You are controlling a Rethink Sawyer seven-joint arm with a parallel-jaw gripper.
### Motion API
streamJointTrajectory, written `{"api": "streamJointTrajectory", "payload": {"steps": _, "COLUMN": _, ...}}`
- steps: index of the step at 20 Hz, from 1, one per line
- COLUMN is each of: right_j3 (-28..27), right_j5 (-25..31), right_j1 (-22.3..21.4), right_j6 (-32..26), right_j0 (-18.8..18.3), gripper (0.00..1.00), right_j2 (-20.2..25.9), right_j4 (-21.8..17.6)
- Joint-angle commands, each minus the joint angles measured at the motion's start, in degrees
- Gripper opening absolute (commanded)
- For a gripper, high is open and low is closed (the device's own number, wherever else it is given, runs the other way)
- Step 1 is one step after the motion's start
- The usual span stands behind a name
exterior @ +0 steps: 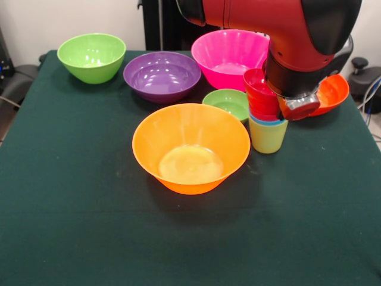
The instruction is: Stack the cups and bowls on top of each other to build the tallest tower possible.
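The tower stands right of centre: a yellow-green cup at the bottom, a blue cup's rim just above it, and red pieces nested on top, leaning slightly left. The arm's end with my gripper hangs right against the tower's right side, and its bulk hides whether it is open or shut. Loose bowls lie around: a big orange bowl in front, a small green bowl, a purple bowl, a pink bowl, a lime green bowl and a red-orange bowl partly behind the arm.
Everything rests on a dark green tablecloth. The big orange bowl sits close to the tower's left front. Cables and dark equipment lie beyond the table's right edge.
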Motion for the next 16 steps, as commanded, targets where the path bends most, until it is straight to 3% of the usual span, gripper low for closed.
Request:
{"api": "streamJointTrajectory", "payload": {"steps": 1, "right_j3": 5.2, "right_j5": -4.7, "right_j1": 1.3, "right_j6": 1.6, "right_j0": -0.2, "gripper": 0.0, "right_j2": 6.2, "right_j4": 0.0}}
{"api": "streamJointTrajectory", "payload": {"steps": 16, "right_j3": 6.7, "right_j5": -3.9, "right_j1": 0.2, "right_j6": 3.1, "right_j0": 1.3, "gripper": 0.0, "right_j2": 6.9, "right_j4": 1.6}}
